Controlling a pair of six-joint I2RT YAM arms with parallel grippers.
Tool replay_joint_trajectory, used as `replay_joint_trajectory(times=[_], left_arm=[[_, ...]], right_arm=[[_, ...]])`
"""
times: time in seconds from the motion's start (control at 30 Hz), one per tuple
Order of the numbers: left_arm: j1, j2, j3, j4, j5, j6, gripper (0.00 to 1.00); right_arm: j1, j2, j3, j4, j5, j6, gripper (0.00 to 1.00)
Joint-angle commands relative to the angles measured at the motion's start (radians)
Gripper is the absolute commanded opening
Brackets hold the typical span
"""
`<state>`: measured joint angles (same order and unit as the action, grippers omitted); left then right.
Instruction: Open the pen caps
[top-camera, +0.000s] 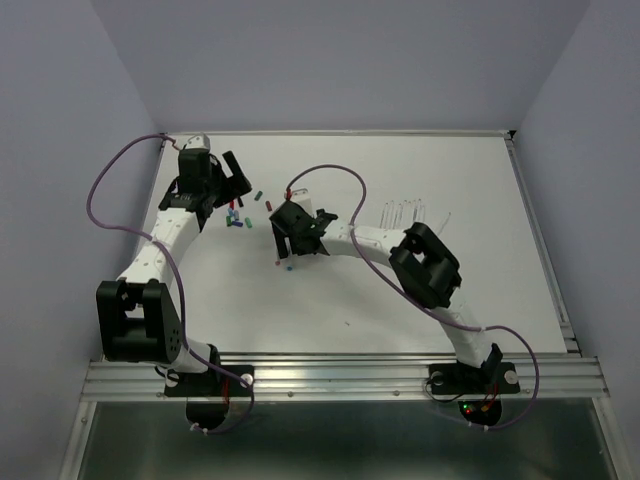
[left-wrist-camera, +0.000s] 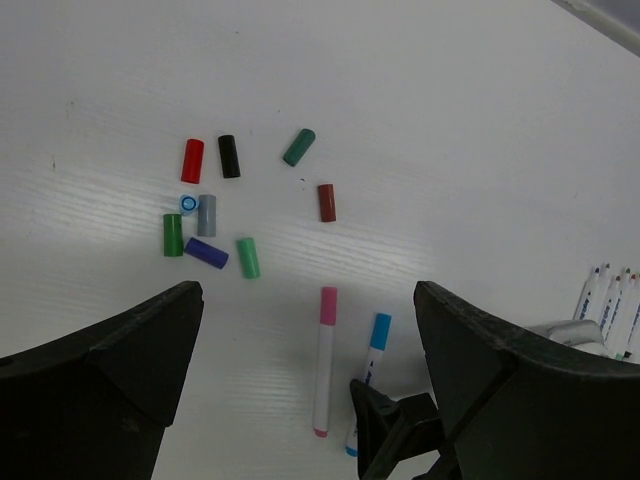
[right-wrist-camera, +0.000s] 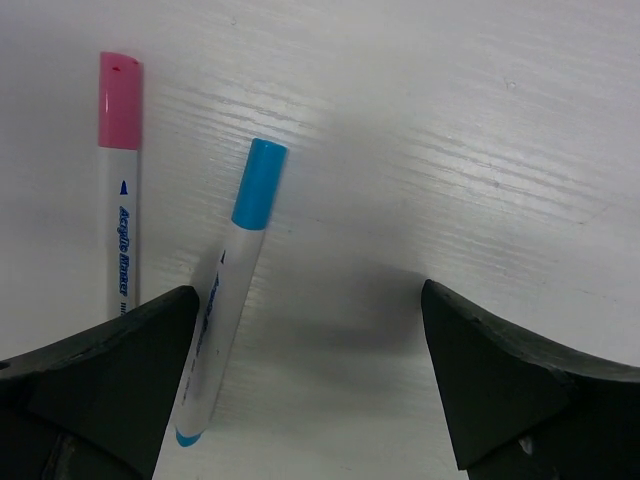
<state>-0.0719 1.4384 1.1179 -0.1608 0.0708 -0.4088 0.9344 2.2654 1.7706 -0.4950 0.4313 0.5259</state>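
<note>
Both released, left end effector (left-wrist-camera: 305, 300) and right end effector (right-wrist-camera: 305, 295); blue-capped pen (right-wrist-camera: 235, 270) just beside pink-capped pen (right-wrist-camera: 120, 200); loose pen caps (left-wrist-camera: 207, 214) scattered near it.

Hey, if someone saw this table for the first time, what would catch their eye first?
A scatter of loose caps in red, black, green, teal, brown and purple lies toward the left side of the white table. Beside it, the right gripper, jaws wide open, hangs over a pink-capped pen and a blue-capped pen. A row of uncapped pens lies farther right.
</note>
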Motion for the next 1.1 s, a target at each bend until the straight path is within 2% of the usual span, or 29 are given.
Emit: replay_joint_trajectory(times=[0.0, 0.13, 0.17, 0.23, 0.27, 0.3, 0.33, 0.43, 0.5, 0.53, 0.63, 0.7, 0.77, 0.8, 0.83, 0.87, 0.9, 1.0, 1.07], left_arm=[[0.017, -0.039, -0.021, 0.033, 0.001, 0.005, 0.99], [0.024, -0.038, -0.023, 0.032, 0.003, -0.001, 0.99], [0.026, -0.038, -0.023, 0.033, 0.004, -0.002, 0.99], [0.029, -0.038, -0.023, 0.032, 0.004, -0.004, 0.99], [0.030, -0.039, -0.024, 0.032, 0.004, -0.002, 0.99], [0.032, -0.039, -0.024, 0.033, 0.004, -0.002, 0.99], [0.034, -0.041, -0.026, 0.032, 0.004, -0.002, 0.99], [0.038, -0.045, -0.029, 0.033, 0.003, -0.002, 0.99], [0.040, -0.047, -0.032, 0.035, 0.006, -0.001, 0.99], [0.041, -0.047, -0.033, 0.038, 0.007, 0.001, 0.99], [0.044, -0.044, -0.033, 0.041, 0.026, 0.002, 0.99], [0.044, -0.045, -0.033, 0.043, 0.038, 0.004, 0.99], [0.044, -0.056, -0.035, 0.047, 0.073, 0.002, 0.99], [0.043, -0.064, -0.044, 0.067, 0.130, 0.008, 0.99], [0.043, -0.082, -0.053, 0.087, 0.171, 0.010, 0.99], [0.043, -0.090, -0.073, 0.110, 0.216, 0.013, 0.99], [0.043, -0.099, -0.084, 0.156, 0.327, 0.018, 0.99], [0.037, -0.111, -0.113, 0.276, 0.530, -0.001, 0.99], [0.011, -0.115, -0.127, 0.337, 0.590, -0.015, 0.99]], right_arm=[[0.020, -0.027, -0.081, -0.030, 0.020, 0.037, 0.97], [0.020, -0.049, -0.149, -0.031, 0.050, 0.051, 0.89], [0.020, -0.049, -0.157, -0.031, 0.060, 0.049, 0.79], [0.020, -0.050, -0.169, -0.031, 0.047, 0.043, 0.68], [0.020, -0.052, -0.172, -0.031, 0.022, 0.042, 0.56], [0.020, -0.050, -0.174, -0.030, 0.011, 0.039, 0.49], [0.020, -0.049, -0.174, -0.030, -0.002, 0.040, 0.34], [0.020, -0.055, -0.184, -0.030, -0.032, 0.034, 0.19], [0.020, -0.061, -0.192, -0.028, -0.040, 0.026, 0.15], [0.020, -0.072, -0.206, -0.025, -0.039, 0.022, 0.09], [-0.003, -0.093, -0.229, -0.008, -0.040, 0.005, 0.01], [-0.022, -0.147, -0.276, 0.030, -0.066, -0.016, 0.01], [-0.058, -0.210, -0.342, 0.160, -0.115, -0.070, 0.01], [-0.077, -0.290, -0.432, 0.288, -0.206, -0.084, 0.01], [-0.097, -0.335, -0.480, 0.358, -0.265, -0.107, 0.01], [-0.142, -0.378, -0.526, 0.425, -0.389, -0.113, 0.01], [-0.164, -0.458, -0.599, 0.544, -0.434, -0.112, 0.01], [-0.204, -0.584, -0.701, 0.707, -0.589, -0.121, 0.01], [-0.217, -0.628, -0.723, 0.748, -0.661, -0.147, 0.01]])
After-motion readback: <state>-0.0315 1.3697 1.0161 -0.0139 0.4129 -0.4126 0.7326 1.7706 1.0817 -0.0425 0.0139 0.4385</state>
